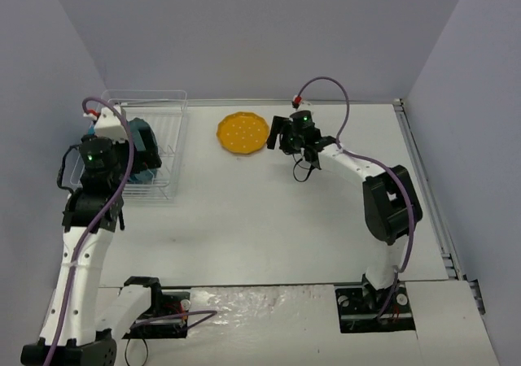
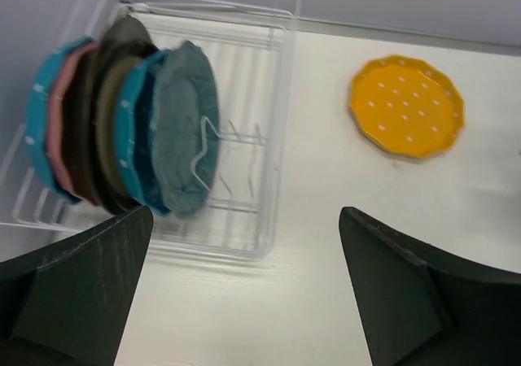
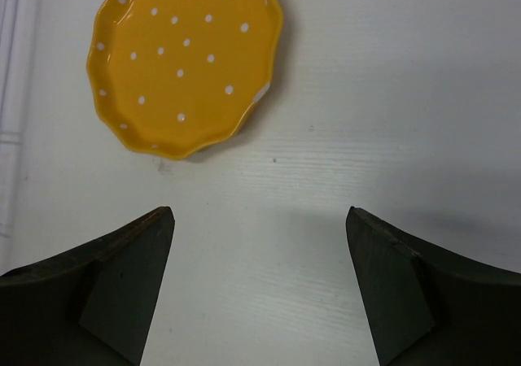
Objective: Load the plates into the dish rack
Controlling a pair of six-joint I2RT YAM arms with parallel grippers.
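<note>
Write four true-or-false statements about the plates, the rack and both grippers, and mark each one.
1. The yellow plate lies flat on the table, outside the dish rack. True.
2. The right gripper is shut on the yellow plate. False: its jaws stand open and empty, with the plate apart from them.
3. In the dish rack, the dark teal plate stands on edge at the end of the row nearest the yellow plate. True.
4. The left gripper holds the pink plate. False: it is open and empty, and the pink plate stands in the rack.
</note>
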